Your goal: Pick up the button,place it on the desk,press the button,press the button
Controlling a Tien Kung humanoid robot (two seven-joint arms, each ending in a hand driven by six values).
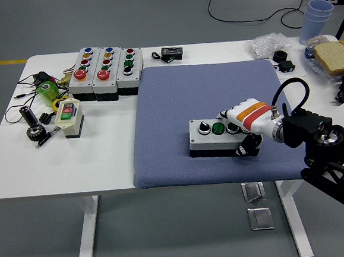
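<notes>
The right hand (243, 123) reaches in from the right edge and is wrapped around the right end of the button box (215, 137), fingers (229, 113) curled over its top and the thumb tucked against its near side. The box is grey with a black base and lies flat on the blue mat (176, 110). On its top, just left of the fingers, sit a green button (218, 128) and, further left, a black selector knob (203, 127). The left hand is nowhere to be seen.

Well off to the hand's upper left, past the mat's corner, three more control boxes (105, 69) stand side by side on the white table (68, 166), carrying rows of red, blue, green and yellow buttons. A small cream switch box (68, 117) with a red and a green key lies further left, beside a green bottle (47, 90) and a dark gear (34, 133).

Beyond the hand, up at the far right, a plate (313, 61) holds a slice of bread (335, 56). Behind that is a stack of pale blue cups (316, 17); whether anything is in them I can't tell. A crumpled clear bag (268, 42) lies to their left.
</notes>
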